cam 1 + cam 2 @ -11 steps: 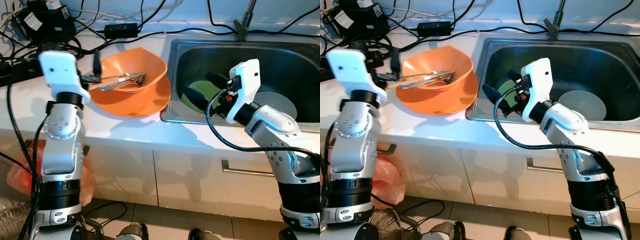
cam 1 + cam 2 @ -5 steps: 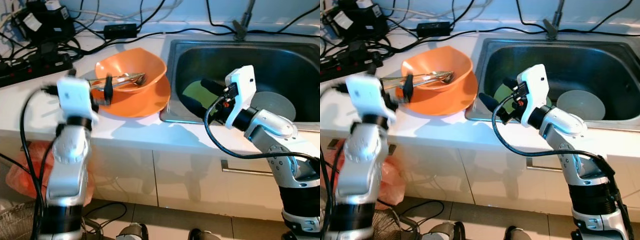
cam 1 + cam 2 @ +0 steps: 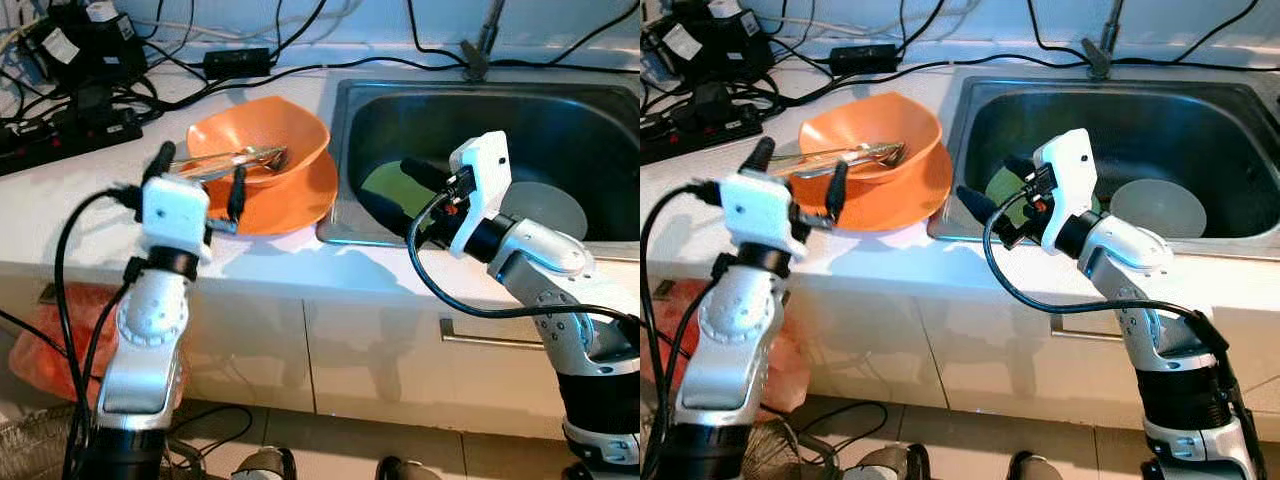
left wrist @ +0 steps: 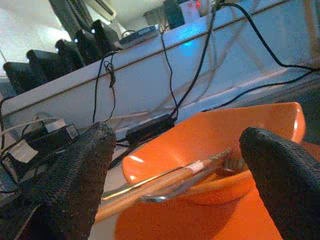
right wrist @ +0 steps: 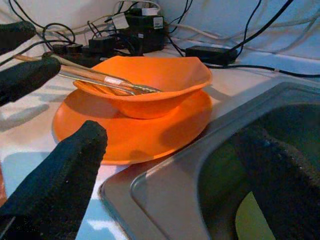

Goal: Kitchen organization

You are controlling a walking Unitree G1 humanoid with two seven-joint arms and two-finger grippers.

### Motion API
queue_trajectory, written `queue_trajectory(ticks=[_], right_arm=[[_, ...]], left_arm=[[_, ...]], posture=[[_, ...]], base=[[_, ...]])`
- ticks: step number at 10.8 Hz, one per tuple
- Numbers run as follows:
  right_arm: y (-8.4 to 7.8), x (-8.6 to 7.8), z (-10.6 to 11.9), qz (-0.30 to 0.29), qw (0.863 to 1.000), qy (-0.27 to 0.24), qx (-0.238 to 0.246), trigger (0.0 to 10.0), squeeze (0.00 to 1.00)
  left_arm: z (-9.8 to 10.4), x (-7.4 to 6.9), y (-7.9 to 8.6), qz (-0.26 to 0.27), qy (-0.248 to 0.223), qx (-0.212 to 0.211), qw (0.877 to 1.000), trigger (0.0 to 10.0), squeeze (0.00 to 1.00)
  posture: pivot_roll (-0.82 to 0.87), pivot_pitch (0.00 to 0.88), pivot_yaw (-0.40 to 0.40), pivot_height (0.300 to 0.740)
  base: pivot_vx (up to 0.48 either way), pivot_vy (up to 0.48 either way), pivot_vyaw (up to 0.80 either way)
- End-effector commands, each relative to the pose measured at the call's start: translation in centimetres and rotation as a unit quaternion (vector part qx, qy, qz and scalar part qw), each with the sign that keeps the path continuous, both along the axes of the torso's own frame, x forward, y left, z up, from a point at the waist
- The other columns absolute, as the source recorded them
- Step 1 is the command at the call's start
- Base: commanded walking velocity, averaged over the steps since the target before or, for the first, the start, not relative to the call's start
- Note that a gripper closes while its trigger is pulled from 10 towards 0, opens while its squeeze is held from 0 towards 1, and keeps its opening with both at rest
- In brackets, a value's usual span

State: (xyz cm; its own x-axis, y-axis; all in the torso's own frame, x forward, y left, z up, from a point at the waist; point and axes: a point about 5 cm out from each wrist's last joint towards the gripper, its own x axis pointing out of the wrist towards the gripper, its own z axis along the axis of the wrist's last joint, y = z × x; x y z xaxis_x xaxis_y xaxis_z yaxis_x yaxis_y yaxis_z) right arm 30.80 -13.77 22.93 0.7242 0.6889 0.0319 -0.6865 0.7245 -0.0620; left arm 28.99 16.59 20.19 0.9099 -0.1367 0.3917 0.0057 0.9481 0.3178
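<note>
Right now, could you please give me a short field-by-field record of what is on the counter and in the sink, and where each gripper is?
counter: orange bowl on orange plate
in bowl: utensils, handles over its rim
sink: green plate, grey dish
behind: black cables
left gripper: open, at the utensil handles
right gripper: open, over the sink's edge

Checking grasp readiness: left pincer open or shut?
Open. The left pincer has its two black fingers spread wide apart, framing the orange bowl and holding nothing.
</note>
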Motion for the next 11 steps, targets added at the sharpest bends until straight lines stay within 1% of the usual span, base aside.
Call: queue_trajectory(ticks=[1,4,7,11], right_arm=[[0.2,-0.1,0.0,0.008,1.000,0.000,0.000,10.0,0.00],[0.2,-0.1,0.0,0.007,1.000,-0.001,0.000,10.0,0.00],[0.2,-0.1,0.0,0.007,1.000,-0.001,0.000,10.0,0.00],[0.2,-0.2,0.0,0.007,1.000,-0.001,0.001,10.0,0.00]], left_arm=[[0.0,-0.2,0.0,-0.003,-0.005,0.013,1.000,10.0,0.00],[-1.1,-0.2,0.1,-0.008,0.015,0.013,1.000,10.0,0.00],[-2.1,0.1,0.6,-0.001,0.031,0.015,0.999,10.0,0.00],[-2.0,1.1,1.4,0.009,0.032,0.019,0.999,10.0,0.00]], posture=[[0.05,0.123,0.090,0.740],[0.04,0.122,0.091,0.740],[0.04,0.122,0.090,0.740],[0.04,0.124,0.091,0.740]], base=[[0.000,0.000,0.00],[0.000,0.000,0.00],[0.000,0.000,0.00],[0.000,0.000,0.00]])
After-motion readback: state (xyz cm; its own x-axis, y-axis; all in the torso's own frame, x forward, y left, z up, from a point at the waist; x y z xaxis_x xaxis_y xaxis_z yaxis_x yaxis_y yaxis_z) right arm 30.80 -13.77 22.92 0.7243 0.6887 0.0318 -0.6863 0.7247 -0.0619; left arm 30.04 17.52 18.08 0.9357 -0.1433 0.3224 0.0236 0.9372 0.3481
